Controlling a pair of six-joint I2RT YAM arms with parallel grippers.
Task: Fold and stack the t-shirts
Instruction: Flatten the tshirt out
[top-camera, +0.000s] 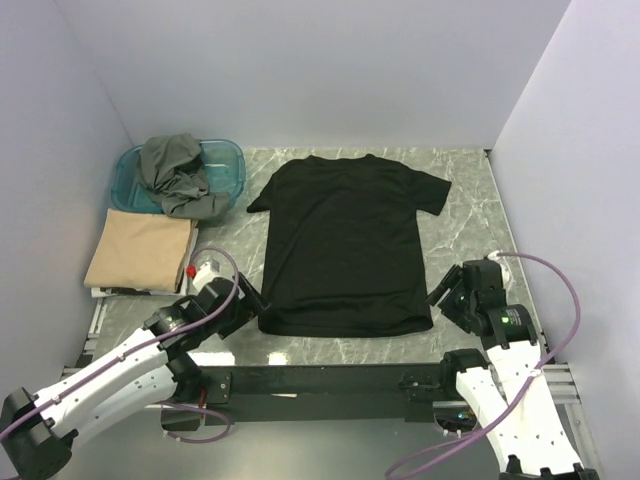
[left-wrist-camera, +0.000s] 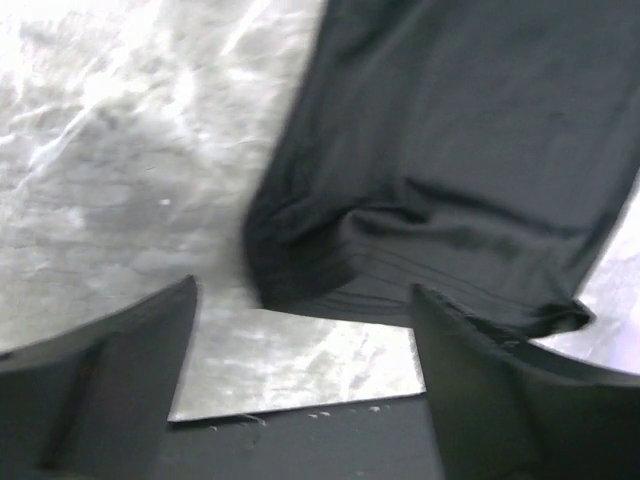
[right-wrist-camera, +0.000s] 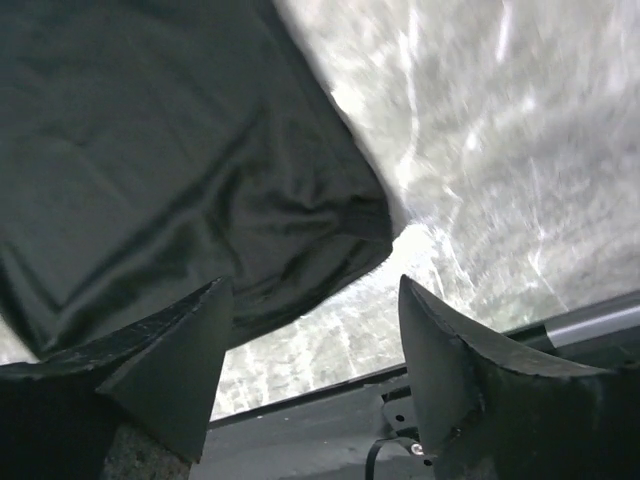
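The black t-shirt (top-camera: 345, 245) lies spread flat on the tabletop (top-camera: 470, 215) in the top view, collar away from the arms, likely laid out so for folding; the left gripper (top-camera: 255, 300) and right gripper (top-camera: 440, 292) sit just beside its near hem corners; in the left wrist view the jaws stand apart and empty, the rumpled corner just ahead between them; the right wrist view, rather blurred, seems to show the same.

The black t-shirt (left-wrist-camera: 450, 150) lies flat on the grey marbled counter (left-wrist-camera: 120, 150), and its near corner is bunched into soft folds close to the counter's near edge. The left tool (left-wrist-camera: 302, 290) is low over that edge with its dark fingers (left-wrist-camera: 130, 350) spread wide. The rumpled corner lies just ahead of them, and nothing is gripped.
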